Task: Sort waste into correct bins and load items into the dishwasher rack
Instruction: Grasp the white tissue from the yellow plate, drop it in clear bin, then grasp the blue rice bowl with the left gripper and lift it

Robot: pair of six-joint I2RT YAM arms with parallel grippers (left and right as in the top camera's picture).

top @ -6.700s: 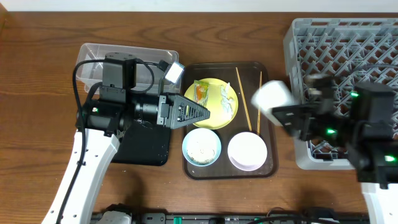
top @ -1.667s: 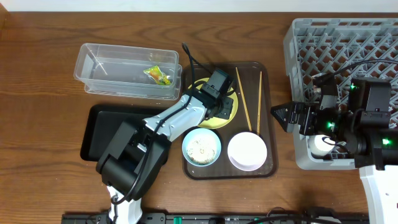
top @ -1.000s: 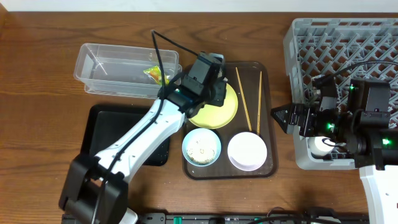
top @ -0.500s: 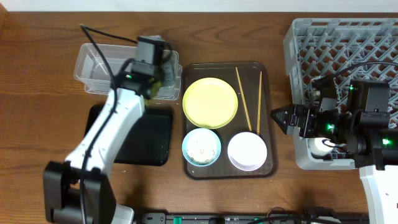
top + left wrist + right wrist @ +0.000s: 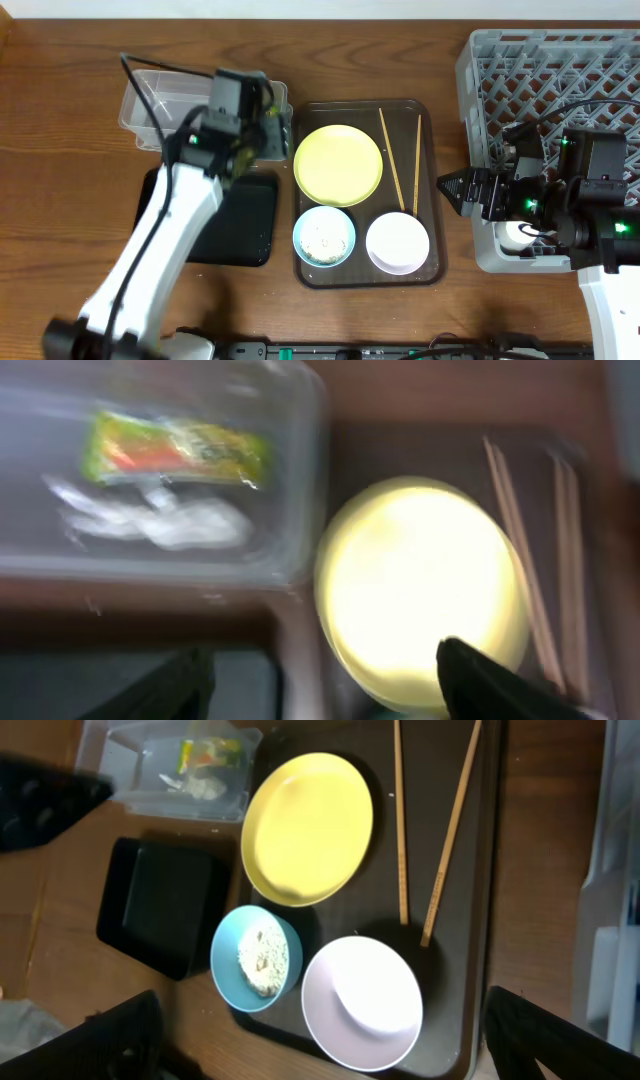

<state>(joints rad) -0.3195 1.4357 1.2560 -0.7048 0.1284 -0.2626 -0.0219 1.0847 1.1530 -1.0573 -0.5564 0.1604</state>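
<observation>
**Overhead.** The brown serving tray [image 5: 433, 150] sits mid-table. On it are the yellow plate [image 5: 338, 165] at the far left, the blue bowl [image 5: 324, 236] with pale crumbs [image 5: 322, 238] at the near left, and the white bowl [image 5: 398, 242] at the near right. The two chopsticks [image 5: 391, 160] lie along its right side. The clear tub [image 5: 160, 105] is just left of the tray's far corner and the black tray [image 5: 250, 220] left of its near half. The grey rack [image 5: 550, 80] stands to its right. The left gripper [image 5: 265, 130] is blurred over the tub's tray-side end. The right gripper [image 5: 445, 187] hovers off the tray's right edge.

**Left wrist.** The picture is smeared, but the wrapper [image 5: 175, 450] lies inside the tub with white scraps beside it. The left gripper's fingers [image 5: 180, 685] stand wide apart, gripping nothing.

**Right wrist.** The camera looks down on the tray. The right gripper's fingers [image 5: 570, 1040] are spread to the frame's corners – nothing between them.
</observation>
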